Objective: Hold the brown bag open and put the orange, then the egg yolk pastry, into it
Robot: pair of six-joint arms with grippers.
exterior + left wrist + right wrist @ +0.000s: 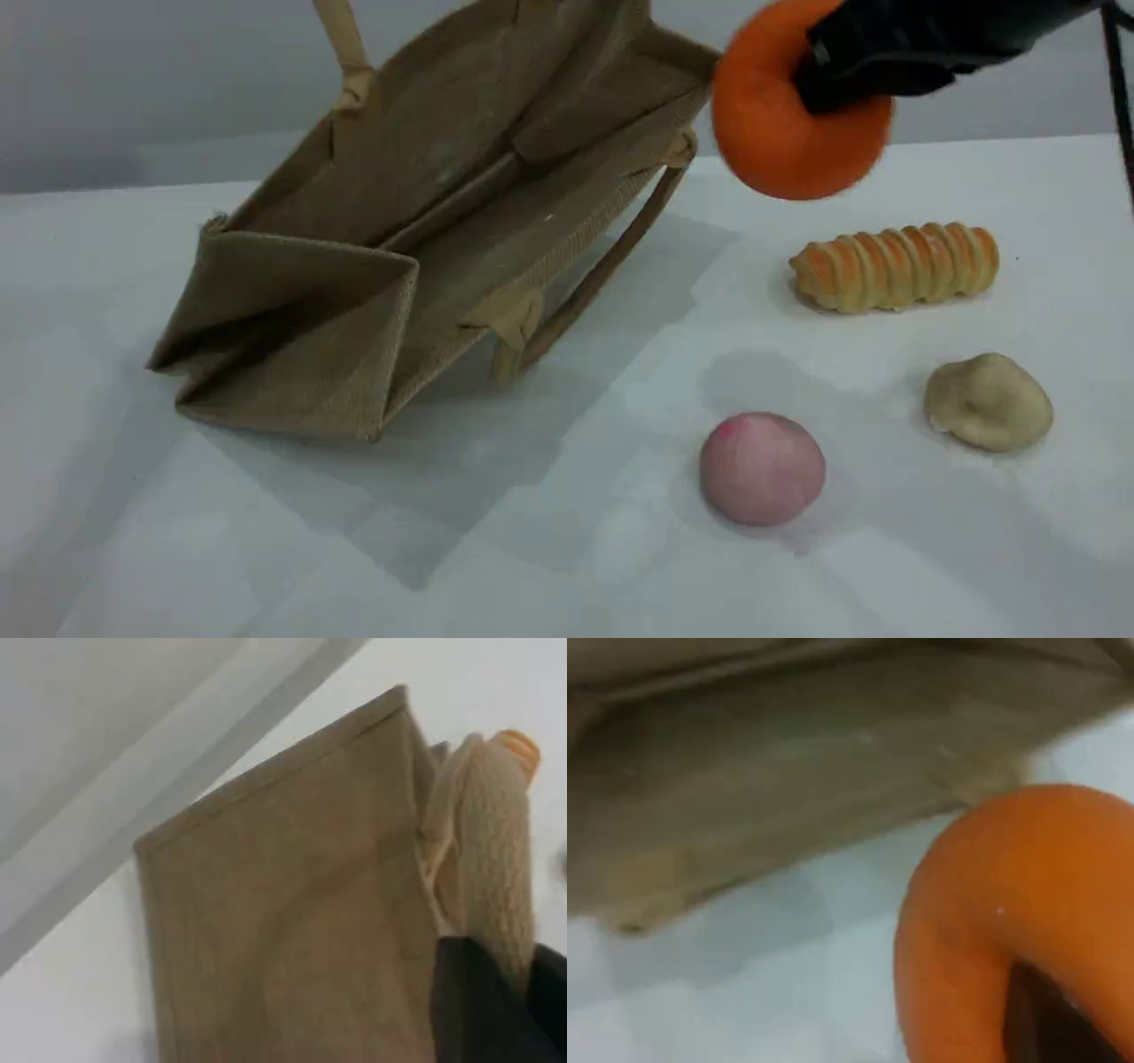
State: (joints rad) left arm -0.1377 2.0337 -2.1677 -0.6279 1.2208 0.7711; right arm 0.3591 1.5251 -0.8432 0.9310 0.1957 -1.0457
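The brown bag point(425, 221) hangs tilted above the table with its mouth gaping toward the camera. One beige handle point(345, 53) is pulled straight up past the top edge. In the left wrist view my left gripper point(523, 988) is shut on that handle point(496, 859), with the bag's side point(283, 921) hanging below. My right gripper point(842, 75) is shut on the orange point(780, 142), squeezed and held in the air just right of the bag's upper right corner. The right wrist view shows the orange point(992, 904) close up before the bag point(788, 771). The egg yolk pastry point(988, 401) sits on the table at the right.
A long ridged golden bread roll point(895, 266) lies right of the bag, under the held orange. A pale pink ball point(762, 468) rests in front, left of the pastry. The bag's second handle point(602, 266) droops above the white table point(567, 567).
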